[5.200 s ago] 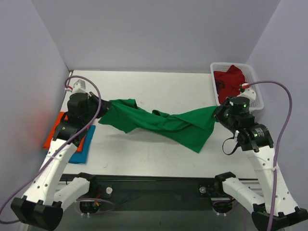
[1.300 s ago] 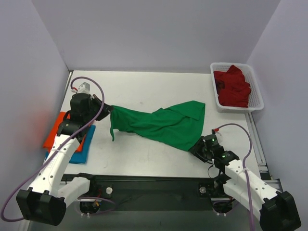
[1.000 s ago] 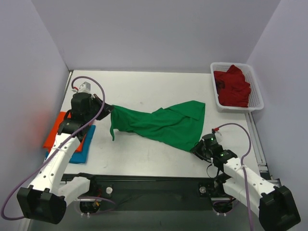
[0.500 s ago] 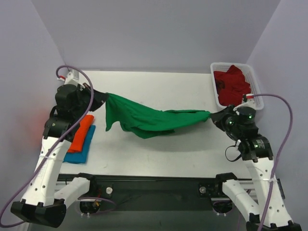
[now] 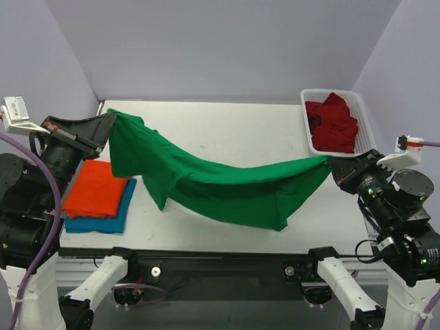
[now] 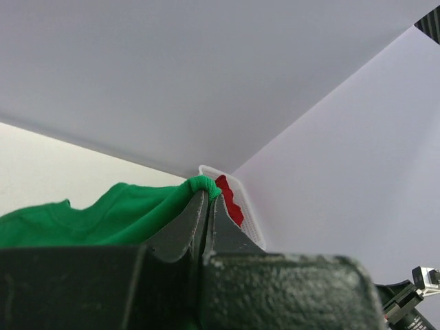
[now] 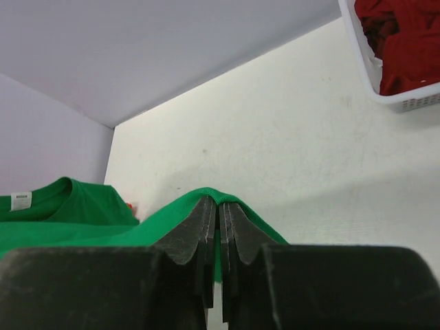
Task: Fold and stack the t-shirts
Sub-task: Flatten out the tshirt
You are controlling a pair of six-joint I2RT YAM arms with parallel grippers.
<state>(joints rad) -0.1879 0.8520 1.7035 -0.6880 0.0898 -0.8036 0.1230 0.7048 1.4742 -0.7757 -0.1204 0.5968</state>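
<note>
At the left of the top view I see the orange t-shirt [image 5: 96, 196] lying on the blue t-shirt [image 5: 103, 221] near the left edge of the table [image 5: 240, 130]; just above them my left gripper [image 5: 108, 122] is clamped on one end of the green t-shirt [image 5: 227, 192]; the shirt hangs stretched across mid-frame, sagging lower centre; at its right end the right gripper [image 5: 333, 165] pinches the cloth tight; upper right, the dark red t-shirt [image 5: 333, 127] sits in the white basket [image 5: 323, 91].
</note>
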